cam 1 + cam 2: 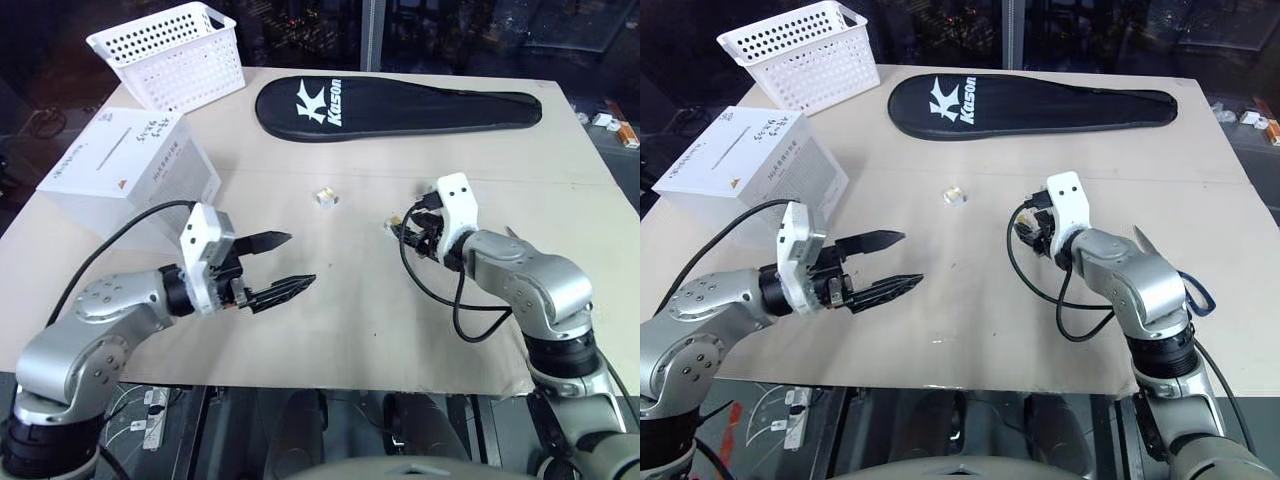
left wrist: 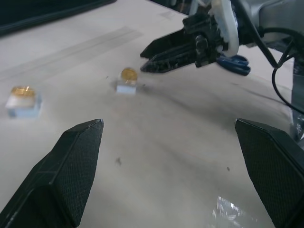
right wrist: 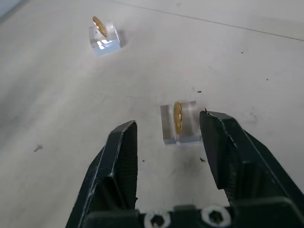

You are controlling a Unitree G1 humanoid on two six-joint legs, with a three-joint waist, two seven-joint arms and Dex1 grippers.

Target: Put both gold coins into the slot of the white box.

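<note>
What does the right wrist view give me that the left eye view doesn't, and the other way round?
Right wrist view: the nearer gold coin stands on edge in its clear case, just ahead of the right gripper, whose fingers are apart and not touching it.

Left eye view: the white box with its slot, the open left gripper, the basket and the black racket cover.

Both: the farther case on the table.

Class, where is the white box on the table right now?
The white box stands at the table's far left, in front of the white basket.
</note>
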